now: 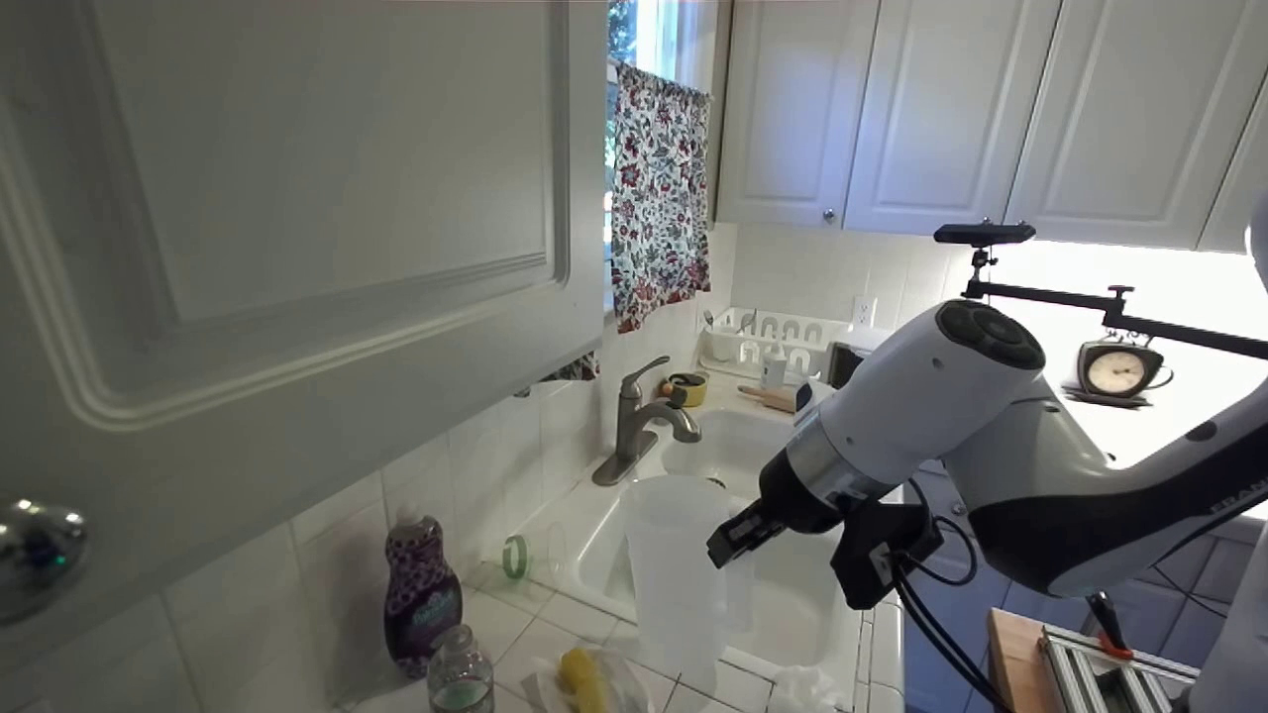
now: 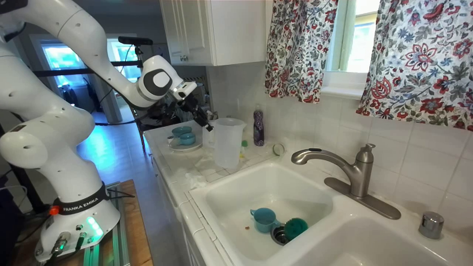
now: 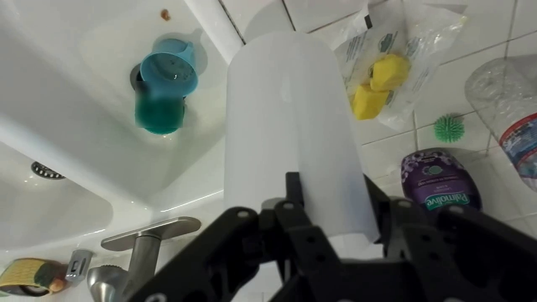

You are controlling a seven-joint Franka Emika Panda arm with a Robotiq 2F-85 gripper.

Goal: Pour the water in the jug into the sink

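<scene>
The jug, a tall translucent whitish container, stands close to upright over the tiled counter beside the sink, in both exterior views [image 1: 669, 584] [image 2: 227, 144]. It fills the middle of the wrist view [image 3: 260, 126]. My gripper [image 3: 333, 188] has a finger on each side of the jug's broad handle and is shut on it. The gripper also shows in both exterior views [image 1: 728, 548] [image 2: 209, 128], slanting down at the handle. I cannot tell whether the jug's base touches the counter, and no water level shows. The sink [image 2: 225, 205] is a white basin with a metal faucet [image 2: 360, 173].
A blue cup [image 2: 265, 220] and green scrubber [image 2: 296, 228] lie in the sink by the drain. A purple bottle [image 3: 438, 184], a clear bottle [image 3: 516, 113] and a plastic bag with yellow pieces [image 3: 379, 84] are beside the jug. A clear glass [image 2: 279, 149] lies near the sink.
</scene>
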